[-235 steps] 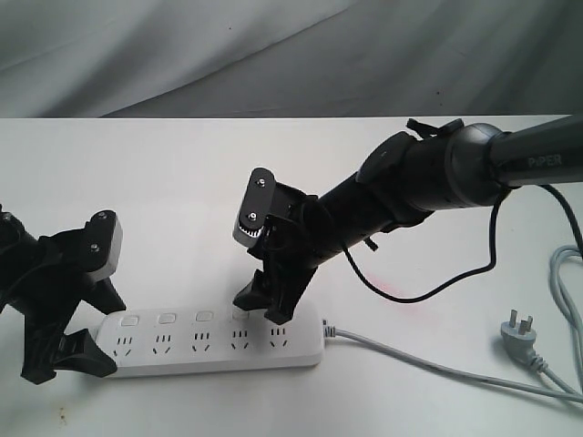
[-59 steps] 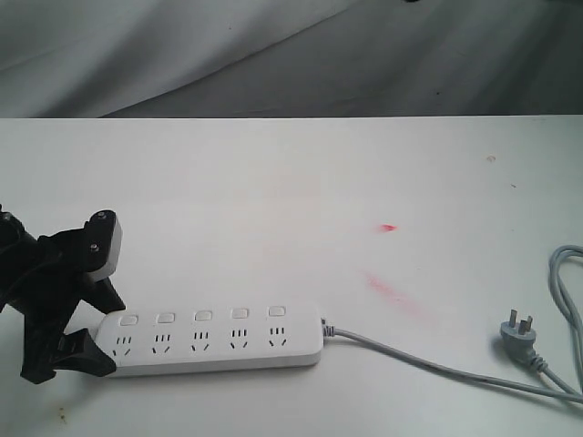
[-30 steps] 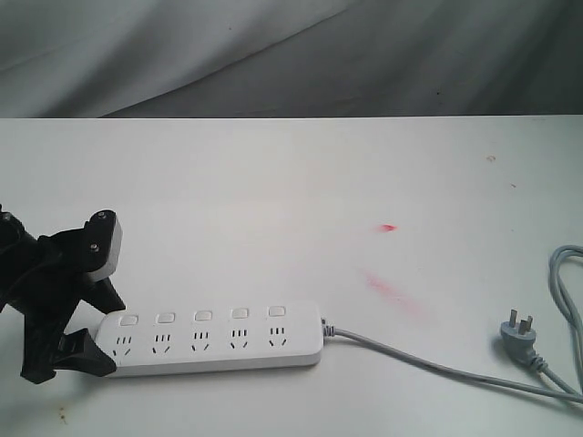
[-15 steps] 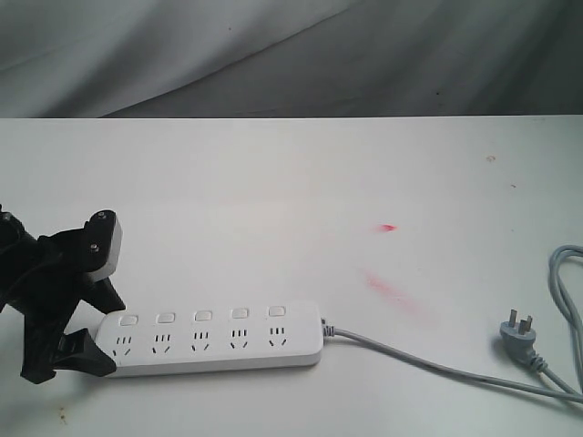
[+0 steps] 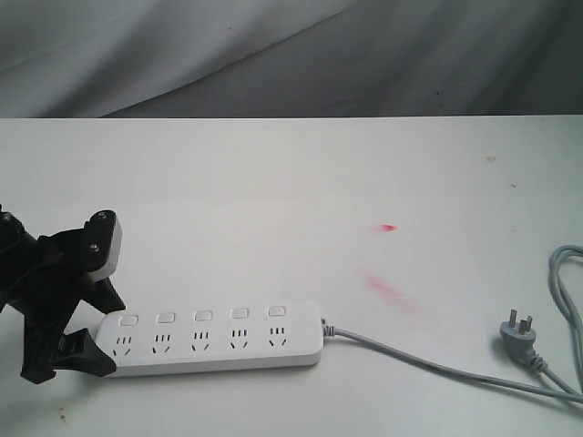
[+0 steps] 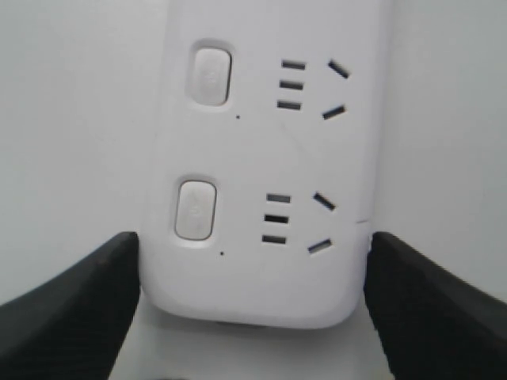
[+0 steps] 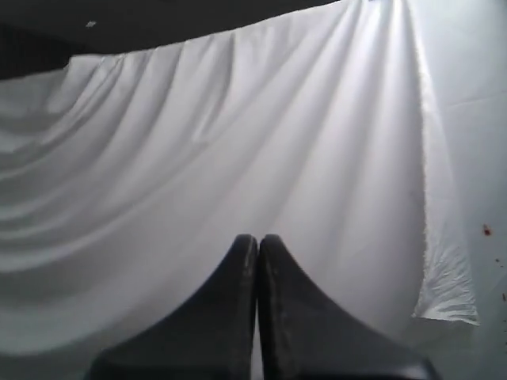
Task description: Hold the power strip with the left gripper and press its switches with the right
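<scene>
The white power strip lies flat near the table's front edge, its five switches in a row above the sockets. My left gripper straddles the strip's left end. In the left wrist view its black jaws press both long sides of the power strip, just past the end switch. My right gripper is out of the exterior view. Its jaws are shut on nothing and face a draped white cloth, away from the strip.
A grey cord runs right from the strip to a plug lying near the right edge. Two red smears mark the tabletop. A grey cloth backdrop hangs behind the table.
Nothing has moved over the last two seconds. Several seconds back the right arm stood over the strip's right-hand switches; it has since left the exterior view.
</scene>
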### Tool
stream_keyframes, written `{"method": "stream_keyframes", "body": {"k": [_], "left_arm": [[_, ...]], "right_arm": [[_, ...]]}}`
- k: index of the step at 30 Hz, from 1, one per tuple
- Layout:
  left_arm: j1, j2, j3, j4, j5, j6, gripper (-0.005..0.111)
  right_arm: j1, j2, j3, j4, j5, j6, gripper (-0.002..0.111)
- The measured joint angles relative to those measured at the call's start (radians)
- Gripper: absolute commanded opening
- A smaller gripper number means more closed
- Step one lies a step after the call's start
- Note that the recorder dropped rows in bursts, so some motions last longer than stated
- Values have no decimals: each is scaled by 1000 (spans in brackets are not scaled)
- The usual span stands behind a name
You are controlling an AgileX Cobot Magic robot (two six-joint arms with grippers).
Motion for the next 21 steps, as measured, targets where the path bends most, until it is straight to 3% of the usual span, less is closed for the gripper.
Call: {"method": "stream_keyframes", "body": {"k": [5,11,21], "left_arm": [[0,0,0,0,0,0,40],[0,0,0,0,0,0,40],[0,0,0,-2,0,0,40]], "right_arm": [[-99,-15,43,-316,223,274,0],[-211,-15,49,-766,361,822,0],[-222,-19,49,-1164,433,1130,0]]}}
